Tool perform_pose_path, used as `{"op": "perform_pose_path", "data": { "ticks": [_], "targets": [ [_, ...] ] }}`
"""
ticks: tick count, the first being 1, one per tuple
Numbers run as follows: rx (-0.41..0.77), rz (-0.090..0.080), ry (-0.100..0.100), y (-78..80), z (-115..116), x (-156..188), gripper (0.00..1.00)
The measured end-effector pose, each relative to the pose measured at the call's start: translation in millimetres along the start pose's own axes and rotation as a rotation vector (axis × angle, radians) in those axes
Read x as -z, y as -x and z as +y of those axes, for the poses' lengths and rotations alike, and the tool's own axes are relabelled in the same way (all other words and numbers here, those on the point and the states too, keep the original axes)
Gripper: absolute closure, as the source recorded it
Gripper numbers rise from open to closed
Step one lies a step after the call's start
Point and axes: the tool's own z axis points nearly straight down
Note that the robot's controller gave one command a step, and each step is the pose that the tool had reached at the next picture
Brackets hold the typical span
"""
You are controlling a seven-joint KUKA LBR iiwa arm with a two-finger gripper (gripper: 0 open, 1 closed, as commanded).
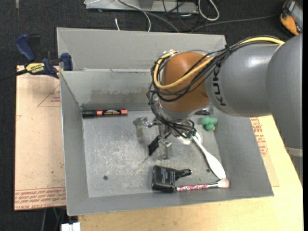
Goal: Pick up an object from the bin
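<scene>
Nearest, a black flat case (pixel 164 178) touches a pink glitter stick (pixel 199 186) by the front wall of the bin (pixel 72 143). Just behind it the gripper (pixel 160 149) hangs mid-bin, fingers apart and empty, a white spoon (pixel 209 158) beside. Farthest lies a black marker (pixel 103 112), label unreadable; the arm (pixel 250 81) reads KUKA.

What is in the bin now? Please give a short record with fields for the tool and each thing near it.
tool: tool, low over the middle of the bin
in front of it: black flat case, near the front wall
beside the case: pink glitter stick, along the front wall
right of it: white plastic spoon; small green lump
back left: black marker with a red label, against the back wall
</scene>
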Motion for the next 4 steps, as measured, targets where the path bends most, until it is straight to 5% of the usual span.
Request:
{"op": "perform_pose_path", "data": {
  "ticks": [1, 2, 4],
  "targets": [
    [0.126, -0.018, -0.006, -0.4, -26, -28, 0.0],
    [0.113, -0.007, -0.001, -15.7, -27, -26, 1.0],
    [0.112, -0.008, 0.0, -15.7, -26, -11, 1.0]
  ]
}}
